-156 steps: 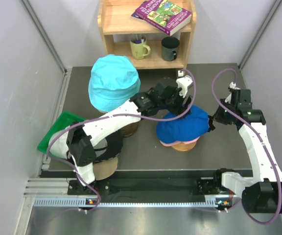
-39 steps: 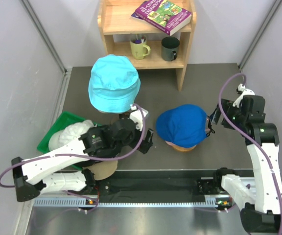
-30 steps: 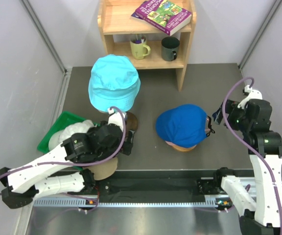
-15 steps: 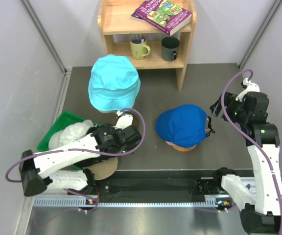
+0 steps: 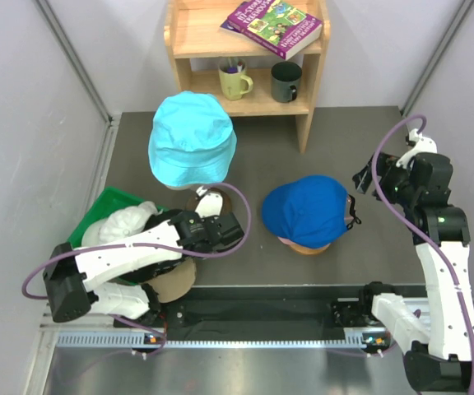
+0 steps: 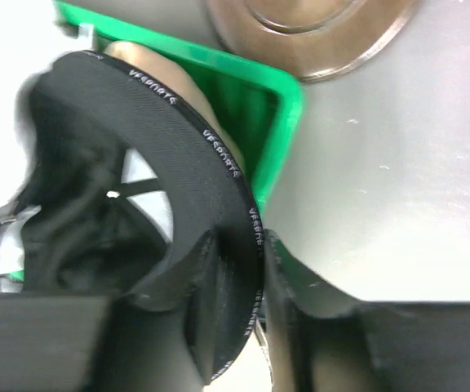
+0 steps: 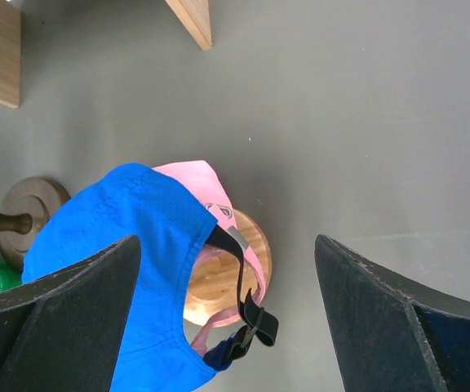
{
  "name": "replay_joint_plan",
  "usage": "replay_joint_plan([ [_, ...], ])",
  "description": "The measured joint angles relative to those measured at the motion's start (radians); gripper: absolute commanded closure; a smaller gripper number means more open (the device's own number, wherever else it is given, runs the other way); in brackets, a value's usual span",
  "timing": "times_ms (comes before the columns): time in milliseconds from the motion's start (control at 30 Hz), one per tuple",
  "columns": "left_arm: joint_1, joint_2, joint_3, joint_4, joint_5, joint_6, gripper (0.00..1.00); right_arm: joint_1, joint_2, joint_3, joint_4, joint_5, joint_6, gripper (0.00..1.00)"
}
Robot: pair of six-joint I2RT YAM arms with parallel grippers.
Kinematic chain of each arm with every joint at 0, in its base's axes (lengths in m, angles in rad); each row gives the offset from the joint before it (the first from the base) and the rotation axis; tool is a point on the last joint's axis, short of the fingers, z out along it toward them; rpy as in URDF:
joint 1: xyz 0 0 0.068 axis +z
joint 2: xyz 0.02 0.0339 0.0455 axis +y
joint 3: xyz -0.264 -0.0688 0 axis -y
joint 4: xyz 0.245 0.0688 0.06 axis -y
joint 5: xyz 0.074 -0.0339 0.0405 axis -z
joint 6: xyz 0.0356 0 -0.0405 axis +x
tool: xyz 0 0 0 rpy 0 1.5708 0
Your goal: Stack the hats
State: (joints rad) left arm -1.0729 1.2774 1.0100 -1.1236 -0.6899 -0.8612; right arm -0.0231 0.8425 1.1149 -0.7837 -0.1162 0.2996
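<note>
My left gripper [image 5: 223,231] [image 6: 259,245] is shut on the brim of a black cap [image 6: 145,155]; one finger lies inside the cap and the other outside. That cap sits over the green tray [image 6: 277,114], beside a white hat [image 5: 126,224] and above a tan hat [image 5: 174,280]. A cyan bucket hat [image 5: 192,138] stands at the back left. A royal blue cap [image 5: 307,210] [image 7: 129,245] lies over a pink cap [image 7: 206,184] on a round wooden stand [image 7: 219,286]. My right gripper [image 5: 360,183] [image 7: 227,242] hangs open above the blue cap's back strap, holding nothing.
A wooden shelf [image 5: 245,90] at the back holds two mugs and a book [image 5: 274,25]. A round wooden base [image 6: 317,33] with a post stands under the cyan hat. Grey walls close in left and right.
The left gripper has gone from wide open to closed on the black cap's brim, after swinging in over the tray. The right arm has barely moved in the last half second.
</note>
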Motion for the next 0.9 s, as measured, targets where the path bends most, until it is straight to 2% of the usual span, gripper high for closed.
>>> replay_joint_plan([
  [33,0.0,-0.001,0.002,-0.014,-0.017,0.002,0.88,0.0,0.001,0.0,0.001,-0.001,0.0,0.13],
  [133,0.002,-0.018,0.021,-0.075,-0.074,-0.001,1.0,0.0,0.005,0.0,0.005,-0.003,0.0,0.13],
  [433,0.005,-0.108,0.134,-0.237,-0.111,-0.085,1.0,0.0,0.014,0.0,0.023,-0.012,0.0,0.13],
  [633,0.006,-0.166,0.238,-0.257,-0.142,-0.144,1.0,0.0,0.024,0.0,0.045,-0.022,0.0,0.13],
  [900,0.008,-0.27,0.306,-0.267,-0.156,-0.115,1.0,0.0,0.035,0.001,0.058,-0.029,0.001,0.13],
])
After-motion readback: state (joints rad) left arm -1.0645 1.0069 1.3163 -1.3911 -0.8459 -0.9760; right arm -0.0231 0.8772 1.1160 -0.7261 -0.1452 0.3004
